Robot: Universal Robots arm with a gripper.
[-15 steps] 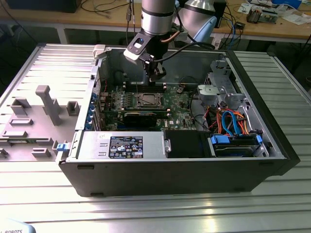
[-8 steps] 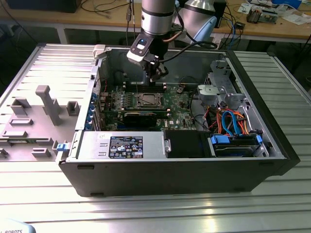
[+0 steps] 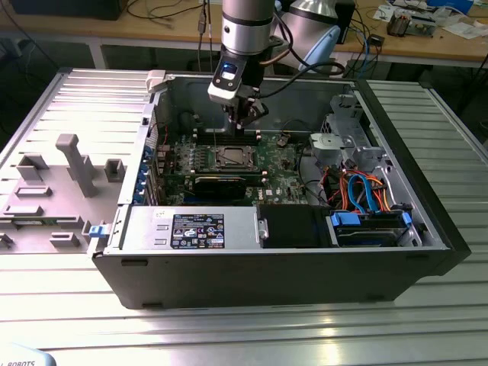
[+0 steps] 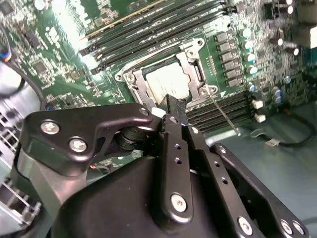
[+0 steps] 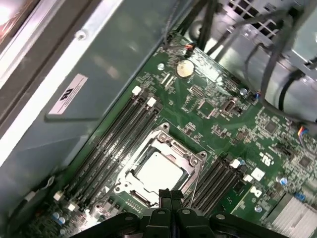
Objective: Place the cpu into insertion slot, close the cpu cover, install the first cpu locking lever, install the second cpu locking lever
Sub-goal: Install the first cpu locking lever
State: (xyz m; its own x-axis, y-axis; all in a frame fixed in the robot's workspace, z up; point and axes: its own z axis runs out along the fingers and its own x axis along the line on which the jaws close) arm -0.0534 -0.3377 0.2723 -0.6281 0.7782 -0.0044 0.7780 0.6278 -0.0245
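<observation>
Green motherboard point(image 3: 282, 164) fills the floor of an open black computer case point(image 3: 427, 229) lying on its side on a ribbed metal table point(image 3: 457, 137), where a silver robot arm point(image 3: 248, 27) drops straight down from the top of the exterior view. Printed labels are in sight: a black-and-white one on the grey power supply point(image 3: 197, 229) at the case's near edge, and in the first wrist view a white sticker point(image 5: 69, 94) on the case wall; their text goes unquoted. The gripper point(image 3: 242, 126) points down into the case, its black fingers point(image 5: 165, 196) pressed together and holding nothing. The cpu point(image 5: 157, 171) lies flat in the insertion slot point(image 4: 136, 84), its pale metal top showing through the window of the cpu cover point(image 4: 190, 62), which lies down over it. In both wrist views the closed fingertips hang just beside one edge of that cover; the exterior view puts them above the board just behind the socket. A thin metal lever point(image 4: 223, 111) angles out from a socket corner across the black memory slots point(image 4: 228, 106). Blue and orange cables point(image 3: 366, 191) coil by the drive cage on the exterior view's right.
</observation>
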